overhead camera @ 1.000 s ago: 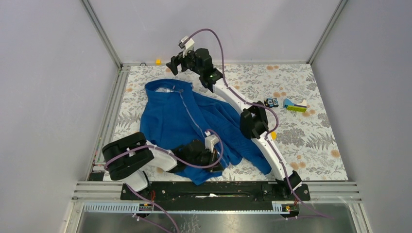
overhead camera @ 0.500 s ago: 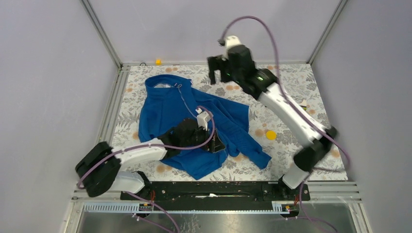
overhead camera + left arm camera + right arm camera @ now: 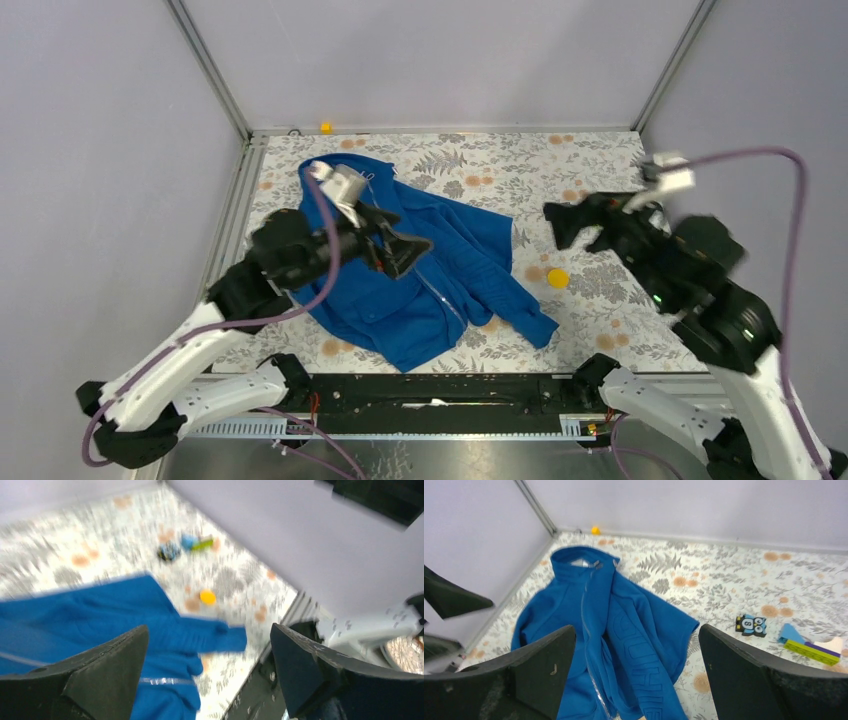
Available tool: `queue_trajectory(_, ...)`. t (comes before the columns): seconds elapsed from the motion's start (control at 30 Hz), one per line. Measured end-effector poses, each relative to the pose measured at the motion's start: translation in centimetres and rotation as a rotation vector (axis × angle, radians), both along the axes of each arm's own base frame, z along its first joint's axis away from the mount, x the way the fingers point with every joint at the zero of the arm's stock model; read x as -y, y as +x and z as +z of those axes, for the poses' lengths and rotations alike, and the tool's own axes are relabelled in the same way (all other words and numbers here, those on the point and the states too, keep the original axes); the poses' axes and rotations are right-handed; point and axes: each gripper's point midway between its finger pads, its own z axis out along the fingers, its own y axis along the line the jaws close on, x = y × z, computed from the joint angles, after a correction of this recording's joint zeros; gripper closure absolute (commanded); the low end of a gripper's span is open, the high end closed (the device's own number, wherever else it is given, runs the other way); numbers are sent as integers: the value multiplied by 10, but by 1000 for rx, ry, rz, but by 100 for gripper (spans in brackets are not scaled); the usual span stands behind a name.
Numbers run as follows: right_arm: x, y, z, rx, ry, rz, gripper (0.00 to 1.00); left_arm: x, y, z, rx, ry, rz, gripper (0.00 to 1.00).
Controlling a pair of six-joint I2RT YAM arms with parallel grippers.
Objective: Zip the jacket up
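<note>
The royal-blue jacket [image 3: 450, 265] lies flat on the floral table, collar [image 3: 581, 560] toward the far left and a sleeve stretching to the near right. A silvery zipper line [image 3: 585, 610] runs down its front. My left gripper [image 3: 405, 250] hovers above the jacket's chest, open, with nothing between its fingers [image 3: 100, 670]; below it the left wrist view shows blue cloth [image 3: 100, 615] and a stretch of zipper [image 3: 165, 681]. My right gripper [image 3: 570, 225] hangs high over the table to the right of the jacket, open and empty, looking down on the jacket [image 3: 624, 630].
A yellow disc [image 3: 557, 277] lies just right of the jacket. An owl toy [image 3: 752, 625] and a blue-and-green block [image 3: 804, 647] sit further right. A small yellow piece [image 3: 325, 127] rests at the back edge. Grey walls enclose the table on three sides.
The left gripper opened, let go of the jacket's lower front and rose toward the far left. The right arm swung from the back of the table over to the right side.
</note>
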Motion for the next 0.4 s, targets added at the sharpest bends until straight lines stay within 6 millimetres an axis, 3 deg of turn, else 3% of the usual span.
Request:
queue_trajectory(0.13,38,-38,29,107,79,-32,0,-36,-6,90,192,-117,89,1)
queue_trajectory(0.27,71,-68,59,208,148,-70,1,-72,-19,141,325,-189,160,1)
queue_trajectory(0.4,91,-81,74,261,183,-117,1,-93,-24,168,405,-215,211,1)
